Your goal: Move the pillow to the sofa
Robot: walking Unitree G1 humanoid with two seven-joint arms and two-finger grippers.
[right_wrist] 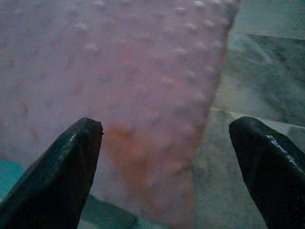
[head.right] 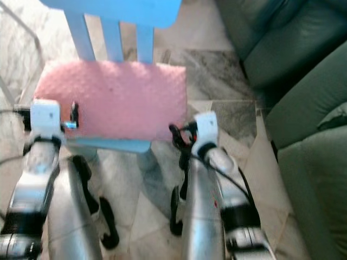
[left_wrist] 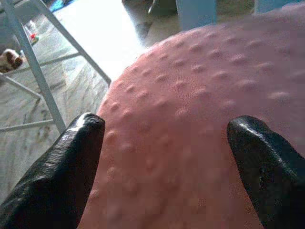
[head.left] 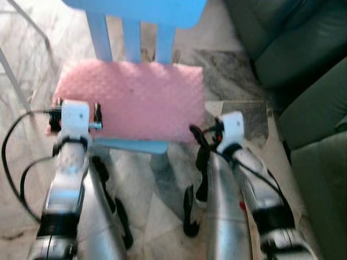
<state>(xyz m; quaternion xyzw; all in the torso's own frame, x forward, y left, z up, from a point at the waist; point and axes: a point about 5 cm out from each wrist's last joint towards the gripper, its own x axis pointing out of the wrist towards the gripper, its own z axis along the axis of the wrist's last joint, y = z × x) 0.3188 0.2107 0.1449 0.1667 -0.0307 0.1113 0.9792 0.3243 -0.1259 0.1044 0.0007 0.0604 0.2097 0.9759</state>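
Pink bumpy pillow (head.left: 135,100) lies flat on the blue chair (head.left: 135,16) seat | left claw (left_wrist: 167,167) spread wide over the pillow's near left corner, holding nothing | right claw (right_wrist: 167,171) spread wide at its near right edge, empty | green sofa (head.left: 303,81) right of the chair

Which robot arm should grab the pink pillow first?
Probably the left. The left gripper is open with the pillow directly between its fingers. The right gripper, also open, faces the pillow's edge, half over the floor.
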